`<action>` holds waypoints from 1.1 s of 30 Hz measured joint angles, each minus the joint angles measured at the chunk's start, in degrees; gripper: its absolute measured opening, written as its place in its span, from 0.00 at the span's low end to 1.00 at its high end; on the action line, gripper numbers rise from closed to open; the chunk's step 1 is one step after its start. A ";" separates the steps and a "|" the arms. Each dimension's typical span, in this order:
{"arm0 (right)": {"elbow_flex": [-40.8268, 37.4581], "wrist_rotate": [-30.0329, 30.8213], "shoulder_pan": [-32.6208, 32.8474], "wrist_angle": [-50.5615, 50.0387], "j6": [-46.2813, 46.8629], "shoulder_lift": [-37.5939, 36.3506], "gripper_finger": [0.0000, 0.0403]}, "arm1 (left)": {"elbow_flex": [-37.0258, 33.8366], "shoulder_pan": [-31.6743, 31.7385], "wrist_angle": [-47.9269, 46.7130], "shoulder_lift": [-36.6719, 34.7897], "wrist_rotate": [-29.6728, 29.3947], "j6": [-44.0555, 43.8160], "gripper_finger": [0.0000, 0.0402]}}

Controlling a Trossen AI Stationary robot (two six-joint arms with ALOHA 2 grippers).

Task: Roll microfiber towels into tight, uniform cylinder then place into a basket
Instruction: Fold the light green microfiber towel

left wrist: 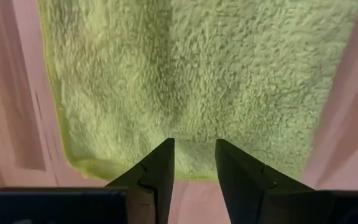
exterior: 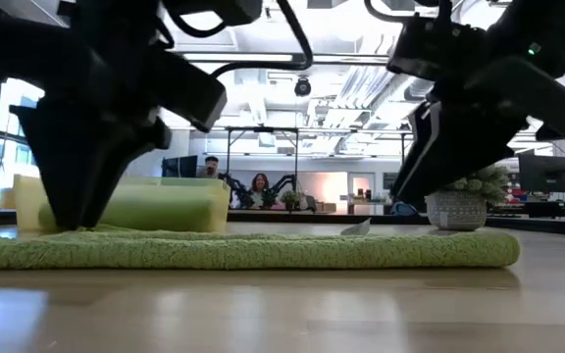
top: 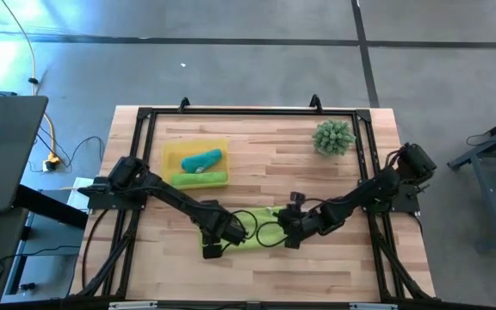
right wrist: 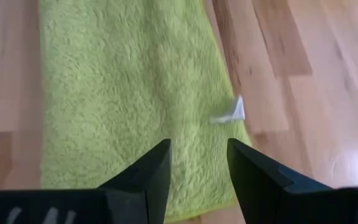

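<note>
The lime green towel (top: 252,226) lies flat on the table (top: 334,267), in front of the yellow basket (top: 172,155), which already holds a teal roll (top: 201,160) and a green roll (top: 201,179). The left gripper (left wrist: 191,163) and right gripper (right wrist: 199,163) hover over its opposite ends, jaws parted and holding nothing. To roll tightly, both should probably pinch one edge evenly and turn it together.

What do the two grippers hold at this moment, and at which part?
Nothing is held. The left gripper and the right gripper are both open just above the flat lime green towel, one over each end, with nothing between the fingers.
</note>
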 joint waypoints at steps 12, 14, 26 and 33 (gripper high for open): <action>0.00 -4.47 -0.75 0.89 1.66 4.68 0.37 | -0.77 0.23 1.62 0.10 -2.70 2.19 0.26; 0.02 -5.68 -0.39 0.92 2.96 5.09 0.37 | -0.79 1.20 1.58 0.22 -3.60 3.17 0.26; 0.07 -9.25 4.67 1.35 10.41 5.16 0.37 | -0.79 9.66 5.22 0.61 -4.40 12.53 0.26; 0.09 -10.12 7.49 3.74 11.98 5.13 0.37 | -0.77 15.26 14.57 0.61 -5.16 18.82 0.26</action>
